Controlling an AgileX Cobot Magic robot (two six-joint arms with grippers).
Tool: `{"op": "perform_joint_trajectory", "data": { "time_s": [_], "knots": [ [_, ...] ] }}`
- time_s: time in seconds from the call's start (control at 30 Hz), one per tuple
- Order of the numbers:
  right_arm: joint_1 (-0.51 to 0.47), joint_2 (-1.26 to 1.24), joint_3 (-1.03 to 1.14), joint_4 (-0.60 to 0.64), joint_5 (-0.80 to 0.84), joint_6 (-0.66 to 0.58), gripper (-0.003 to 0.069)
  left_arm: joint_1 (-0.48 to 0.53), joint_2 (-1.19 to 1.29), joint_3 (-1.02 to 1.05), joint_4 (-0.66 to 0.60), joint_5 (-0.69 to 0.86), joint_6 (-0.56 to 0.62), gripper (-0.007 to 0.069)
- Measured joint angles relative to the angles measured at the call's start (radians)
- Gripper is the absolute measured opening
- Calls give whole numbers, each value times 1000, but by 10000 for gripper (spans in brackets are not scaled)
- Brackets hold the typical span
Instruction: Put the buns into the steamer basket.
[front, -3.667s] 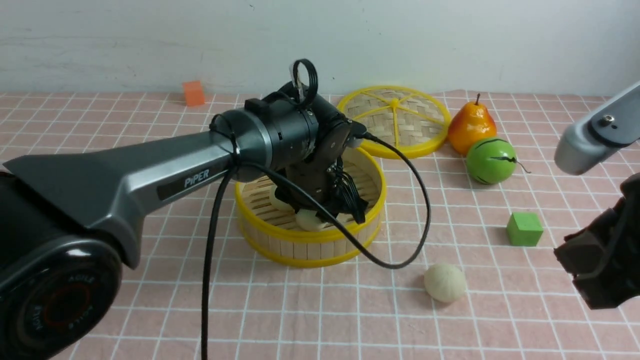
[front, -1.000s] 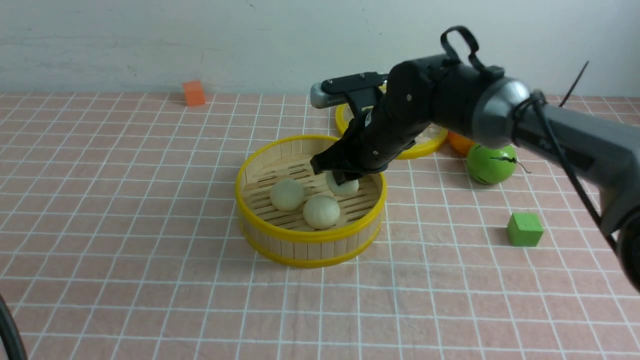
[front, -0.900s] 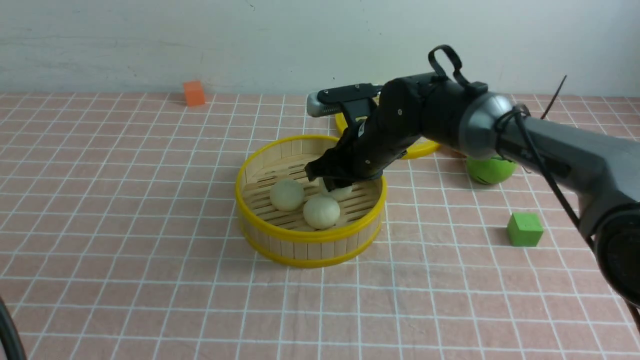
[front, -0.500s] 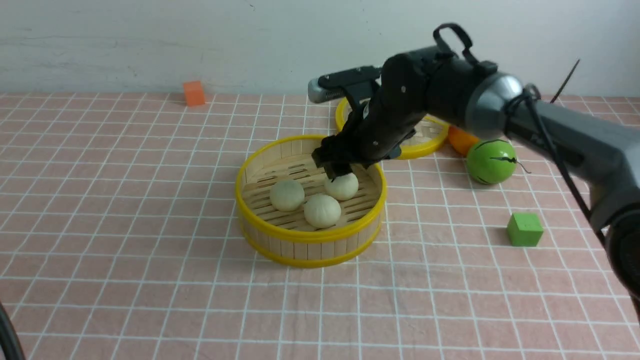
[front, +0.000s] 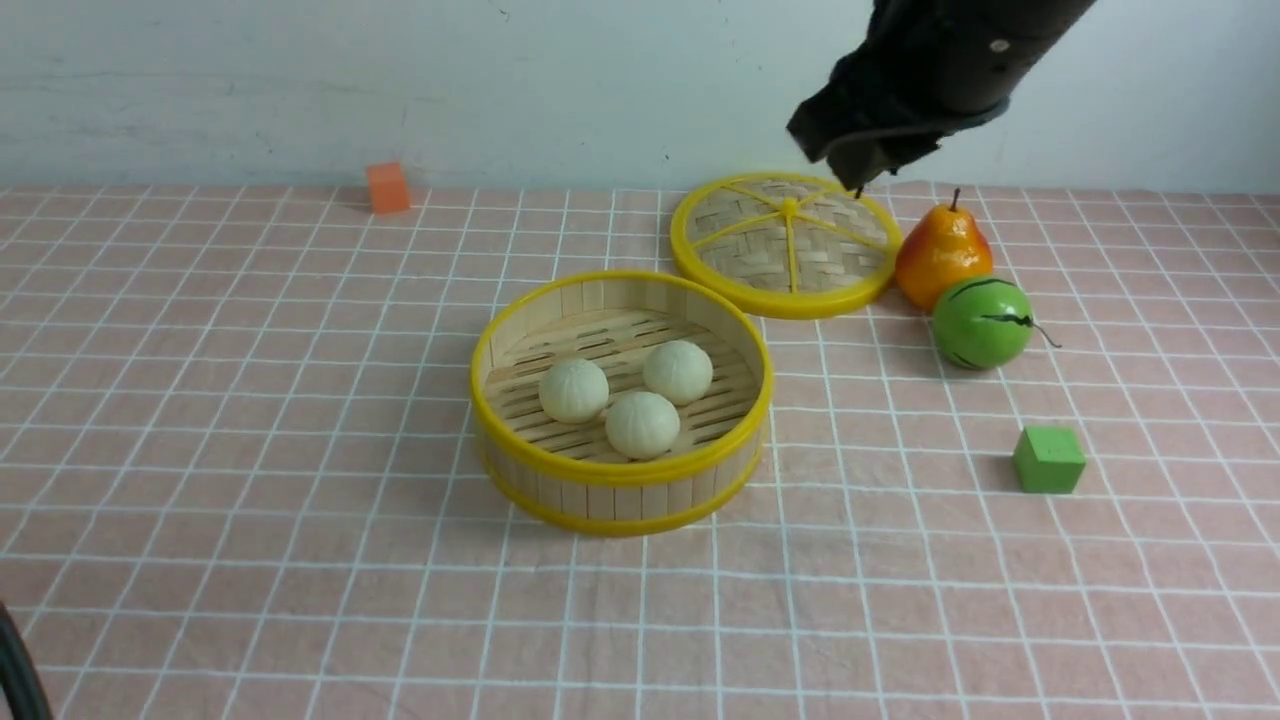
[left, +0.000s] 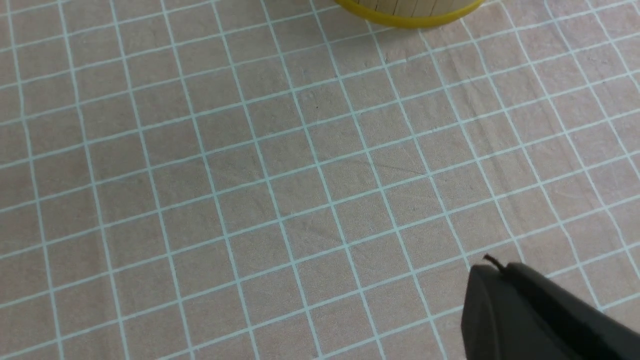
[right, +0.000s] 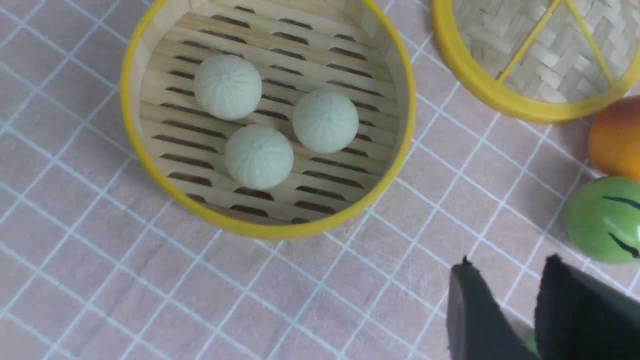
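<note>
The steamer basket is pale slatted wood with glossy yellow rims. The buns look matt, the checked cloth soft.

Bright, even light from above, soft faint shadows, mostly sharp focus.

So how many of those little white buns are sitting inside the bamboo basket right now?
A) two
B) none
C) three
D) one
C: three buns rest together on the slatted floor of the steamer basket.
</note>
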Motion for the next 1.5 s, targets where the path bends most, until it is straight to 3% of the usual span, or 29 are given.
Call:
{"op": "perform_joint_trajectory", "data": {
  "time_s": [0.27, 0.37, 0.53, 0.87, 1.37, 1.5],
  "knots": [
    [0, -426, 415, 79, 1, -14, 0, 0, 0, 0, 0, 0, 0, -11],
    [0, -581, 583, 104, -34, -14, -8, 0, 0, 0, 0, 0, 0, -11],
    [0, -904, 938, 159, -260, -14, -10, 0, 0, 0, 0, 0, 0, -6],
    [0, -1440, 1372, 198, -640, -14, -6, 0, 0, 0, 0, 0, 1, 0],
    [0, -1635, 1626, 226, -689, -9, -20, 0, 0, 0, 0, 0, 2, 11],
    [0, -1639, 1758, 216, -859, -9, -21, 0, 0, 0, 1, 0, 2, 12]
  ]
}}
